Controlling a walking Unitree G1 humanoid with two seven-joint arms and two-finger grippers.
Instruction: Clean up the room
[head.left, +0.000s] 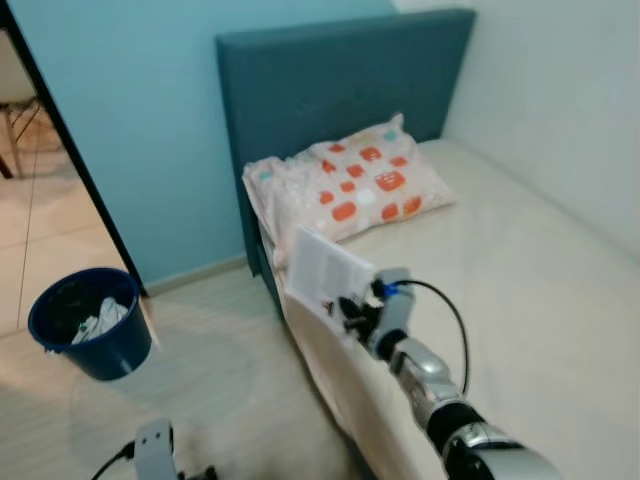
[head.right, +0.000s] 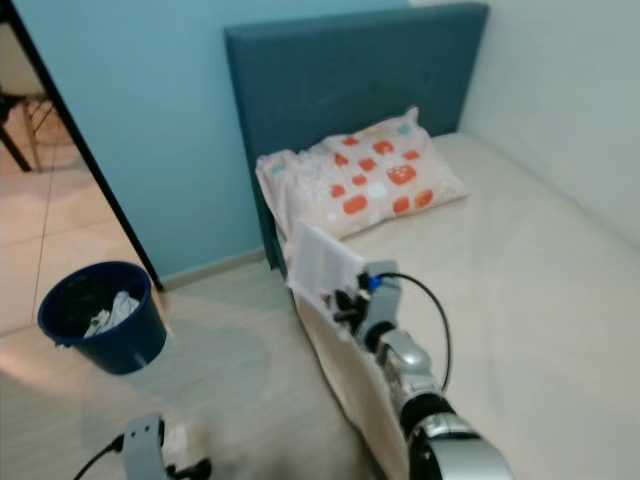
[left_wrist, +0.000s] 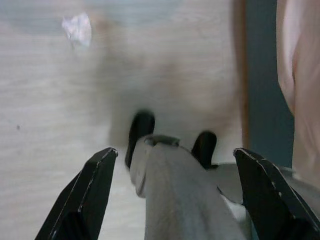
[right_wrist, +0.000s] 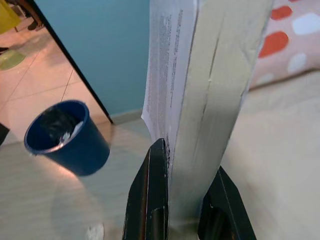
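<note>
Two fingers of right gripper (right_wrist: 182, 210) pinch thin paper (head.left: 325, 268) over bed (head.left: 540, 300) edge. Left gripper (left_wrist: 175, 200) hangs spread, idle. Bin (head.left: 85, 322) sits at nine o'clock (far). Floppy paper might slip out, miss bin.

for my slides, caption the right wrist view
Right gripper shut on a printed paper sheet, blue bin on the floor beyond.

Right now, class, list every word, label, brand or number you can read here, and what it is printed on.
None can be read.
Folded paper in the right gripper: lines of small print, too small and blurred to read.
Pillow, blue bin: no text visible.
</note>
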